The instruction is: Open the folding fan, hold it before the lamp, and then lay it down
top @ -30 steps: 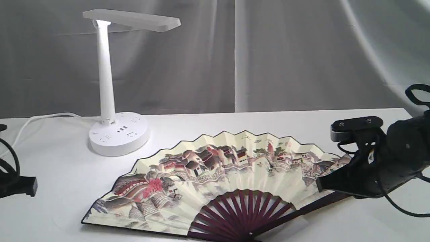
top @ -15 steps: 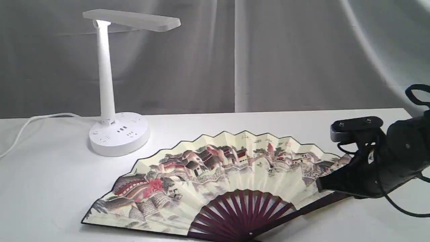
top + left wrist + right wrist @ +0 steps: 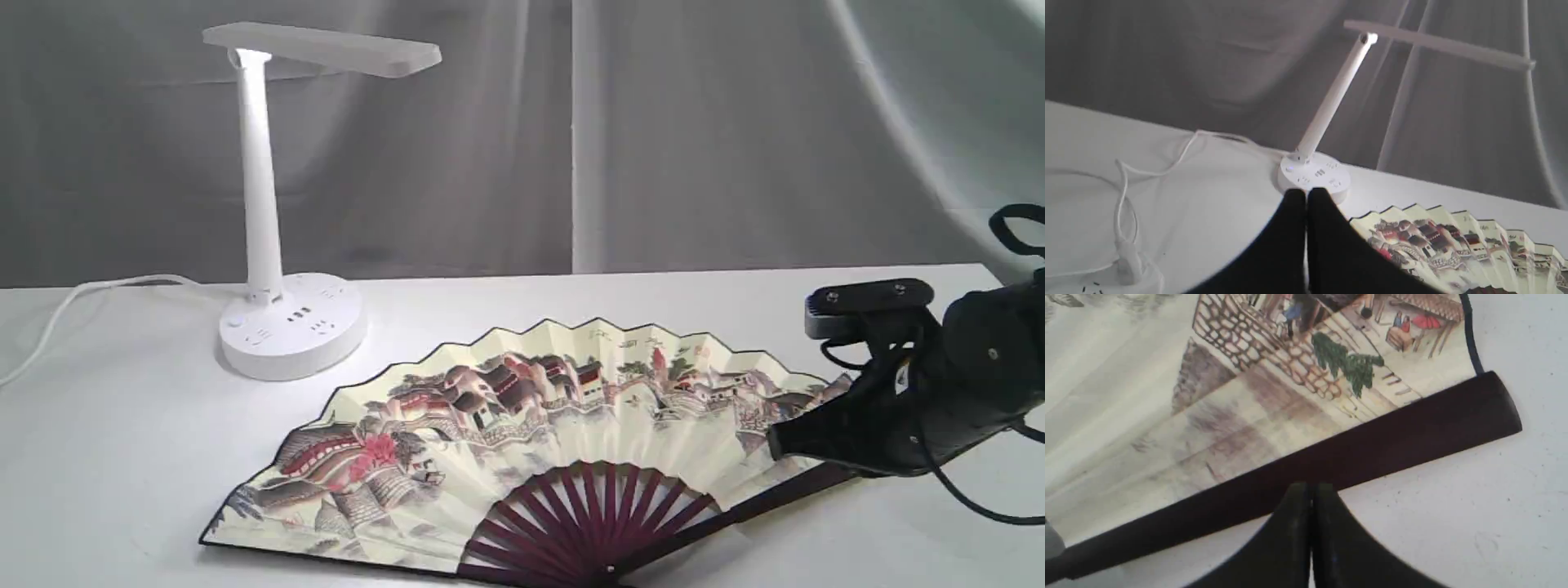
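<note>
You have the folding fan point(image 3: 522, 441) lying fully spread and flat on the white bench point(image 3: 122, 457), painted side up, its black scalloped edge arching toward the backdrop and its dark maroon ribs point(image 3: 600, 510) meeting at the pivot on the near edge of the exterior view. Its outer guard rib point(image 3: 1372, 445) runs out to your right, and there your right fingers point(image 3: 1298, 522) are pressed together with nothing between them, their tips right at the edge of that rib. From the wrist view you cannot be sure whether they touch the wood or hang just over it. In the exterior view the right arm point(image 3: 939, 400) comes in low from the right side, its tip over the fan's right end. The lamp point(image 3: 261, 204) stands upright behind the fan's left half, near it but apart, its flat head reaching out over the bench and its round socketed base point(image 3: 292, 335) seated on the surface. Its white cord point(image 3: 57, 310) trails away to the left. Your left fingers point(image 3: 1290, 228) are also closed against each other and empty, showing only in their own wrist view, aimed at the lamp base with the fan's leaf beside them. A grey curtain point(image 3: 694, 139) hangs behind everything.
</note>
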